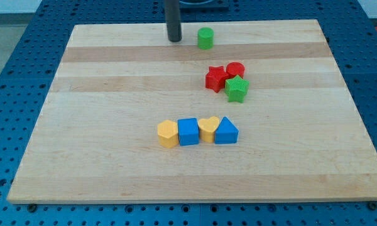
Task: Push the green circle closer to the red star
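Landmark: the green circle (205, 38), a short cylinder near the top edge of the wooden board (100, 163); every place below is given from it.
My tip (174, 40): just to the view's left of the green circle, at about its level, with a narrow gap and no contact that I can see.
State of the tip: a bare rod with nothing to open or shut; it carries nothing and rests on the board.
Green circle itself: stands alone, well apart from every other block.
Red star (215, 78): below the green circle and slightly to the view's right, touching the red circle (235, 69) and the green star (237, 89).
Deciding relation: the goal lies below the green circle, yet my tip sits at its left side.
Judgement: a push from here would send it rightward, so the tip likely needs to go round to its top side first.
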Controlling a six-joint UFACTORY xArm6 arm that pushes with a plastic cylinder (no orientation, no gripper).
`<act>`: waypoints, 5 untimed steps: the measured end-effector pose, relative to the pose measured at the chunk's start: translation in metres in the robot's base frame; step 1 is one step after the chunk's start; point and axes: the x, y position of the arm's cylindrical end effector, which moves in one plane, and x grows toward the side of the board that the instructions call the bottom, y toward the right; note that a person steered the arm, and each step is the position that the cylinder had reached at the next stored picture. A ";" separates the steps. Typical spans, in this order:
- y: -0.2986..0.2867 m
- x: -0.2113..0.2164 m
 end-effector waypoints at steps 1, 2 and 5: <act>0.053 -0.006; 0.091 -0.006; 0.083 -0.005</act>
